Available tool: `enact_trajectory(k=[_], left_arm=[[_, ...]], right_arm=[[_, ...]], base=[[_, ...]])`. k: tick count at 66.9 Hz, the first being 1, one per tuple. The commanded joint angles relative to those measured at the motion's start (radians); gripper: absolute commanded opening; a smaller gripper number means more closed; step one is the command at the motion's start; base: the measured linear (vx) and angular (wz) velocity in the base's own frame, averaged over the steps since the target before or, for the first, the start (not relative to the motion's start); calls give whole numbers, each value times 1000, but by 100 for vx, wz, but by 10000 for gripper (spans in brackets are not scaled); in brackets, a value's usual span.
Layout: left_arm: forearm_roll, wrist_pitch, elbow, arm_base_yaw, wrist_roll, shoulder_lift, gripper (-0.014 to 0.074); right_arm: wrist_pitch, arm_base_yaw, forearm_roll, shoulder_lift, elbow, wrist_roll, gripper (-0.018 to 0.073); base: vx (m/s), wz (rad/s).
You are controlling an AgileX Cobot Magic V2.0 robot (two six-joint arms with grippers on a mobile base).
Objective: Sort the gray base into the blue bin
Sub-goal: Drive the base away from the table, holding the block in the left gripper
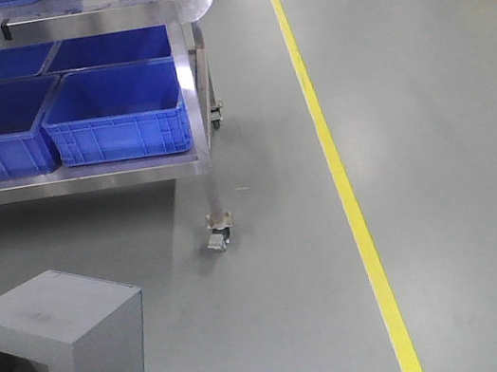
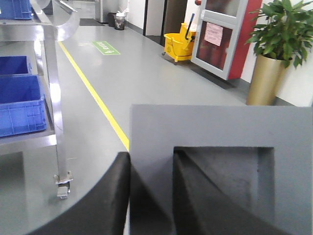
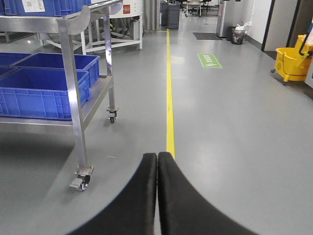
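Observation:
The gray base [image 1: 74, 342] hangs low at the front view's bottom left, its square recess facing my left arm. My left gripper [image 2: 151, 152] is shut on the gray base [image 2: 220, 127]: one black finger [image 2: 110, 196] lies outside its left wall, the other sits inside the recess. Ahead and to the left, a blue bin [image 1: 124, 136] stands on a cart's lower shelf, beside other blue bins; it is seen as blue bin [image 2: 19, 110] and blue bin [image 3: 39, 93] from the wrists. My right gripper [image 3: 157, 155] hangs shut above the floor, with nothing between its fingers.
The steel cart [image 1: 194, 109] stands on casters [image 1: 219, 239]. A yellow floor line [image 1: 355, 215] runs past its right side. A yellow mop bucket [image 2: 178, 46], a door and a potted plant [image 2: 274, 44] stand further right.

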Motion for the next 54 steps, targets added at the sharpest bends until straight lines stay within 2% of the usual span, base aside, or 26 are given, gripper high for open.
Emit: enact_trajectory(k=[1,39,54], left_arm=[[-6,-108,-32,-6,-11,6,-7],[-6,-108,-32,-6,-11,6,-7],[-6,-108,-32,-6,-11,6,-7]], right_arm=[[-79,-3,-9,-7,6,-12,-5],[-80,-3,-9,-7,6,-12,-5],[-79,-3,-9,-7,6,-12,-5]], base=[[41,9],[39,13],[33,32]])
